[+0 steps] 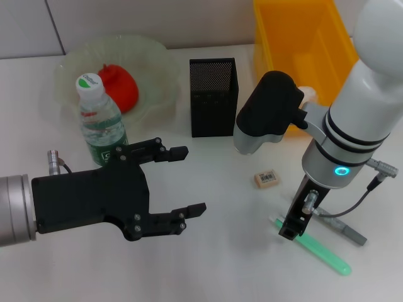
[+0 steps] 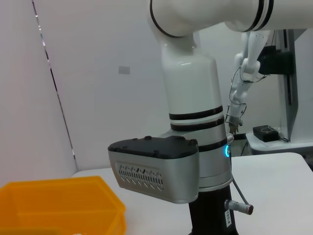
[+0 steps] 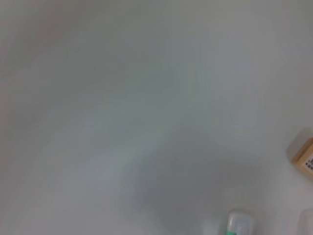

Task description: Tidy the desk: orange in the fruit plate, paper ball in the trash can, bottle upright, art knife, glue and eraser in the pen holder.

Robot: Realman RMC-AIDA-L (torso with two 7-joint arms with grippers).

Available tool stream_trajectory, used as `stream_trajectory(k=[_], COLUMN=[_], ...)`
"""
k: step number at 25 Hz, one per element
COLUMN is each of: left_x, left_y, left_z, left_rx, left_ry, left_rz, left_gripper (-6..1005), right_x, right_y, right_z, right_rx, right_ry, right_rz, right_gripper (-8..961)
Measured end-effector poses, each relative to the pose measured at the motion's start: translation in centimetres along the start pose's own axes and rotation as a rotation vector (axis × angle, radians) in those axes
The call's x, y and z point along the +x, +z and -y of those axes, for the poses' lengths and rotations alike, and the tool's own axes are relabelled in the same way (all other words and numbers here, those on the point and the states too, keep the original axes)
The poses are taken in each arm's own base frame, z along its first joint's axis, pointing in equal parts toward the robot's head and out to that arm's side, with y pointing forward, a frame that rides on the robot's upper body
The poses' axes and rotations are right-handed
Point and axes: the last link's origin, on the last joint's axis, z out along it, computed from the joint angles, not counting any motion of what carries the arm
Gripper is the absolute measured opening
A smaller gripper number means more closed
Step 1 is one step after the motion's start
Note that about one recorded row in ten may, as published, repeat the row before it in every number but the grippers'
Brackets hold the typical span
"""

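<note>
The orange (image 1: pixel 119 87) lies in the pale-green fruit plate (image 1: pixel 154 60) at the back left. In front of the plate the bottle (image 1: pixel 101 123) stands upright, and my open, empty left gripper (image 1: pixel 189 181) hovers just right of it. The black mesh pen holder (image 1: pixel 213 97) stands mid-table, left of the yellow trash can (image 1: pixel 302 44). The eraser (image 1: pixel 267 178) lies flat on the table. My right gripper (image 1: pixel 291 228) points down onto the far end of a green translucent stick (image 1: pixel 324 251). A slim grey tool (image 1: pixel 343 230) lies beside it. Which is the art knife and which the glue I cannot tell. The paper ball is in the trash can.
My right arm's grey and black wrist block (image 1: pixel 264 113) hangs between the pen holder and the trash can. A cable with a metal plug (image 1: pixel 381 167) hangs off that arm. The right wrist view shows the eraser (image 3: pixel 303 155) and the green stick's tip (image 3: pixel 239 223).
</note>
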Motion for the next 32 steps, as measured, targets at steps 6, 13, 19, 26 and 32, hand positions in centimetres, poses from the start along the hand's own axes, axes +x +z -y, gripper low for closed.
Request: stream_trajectory(k=[6, 13, 19, 26, 32], left_x=[-0.01, 0.03, 0.02, 0.02, 0.06], left_y=[-0.01, 0.03, 0.02, 0.0, 0.0], left_z=[0.0, 0.03, 0.02, 0.0, 0.01], left_rx=[0.0, -0.001, -0.001, 0.0, 0.0], left_ry=[0.0, 0.002, 0.001, 0.001, 0.003], left_rz=[0.0, 0.0, 0.0, 0.0, 0.0], left_gripper=[784, 784, 784, 784, 784], right_x=[0.03, -0.09, -0.19, -0.26, -0.26], right_y=[0.25, 0.23, 0.25, 0.22, 0.3], right_z=[0.05, 0.02, 0.07, 0.04, -0.07], right_rx=[-0.002, 0.002, 0.005, 0.007, 0.009], right_ry=[0.009, 0.006, 0.008, 0.005, -0.002], right_rz=[-0.011, -0.006, -0.001, 0.0, -0.004], right_gripper=[331, 298, 256, 223, 171])
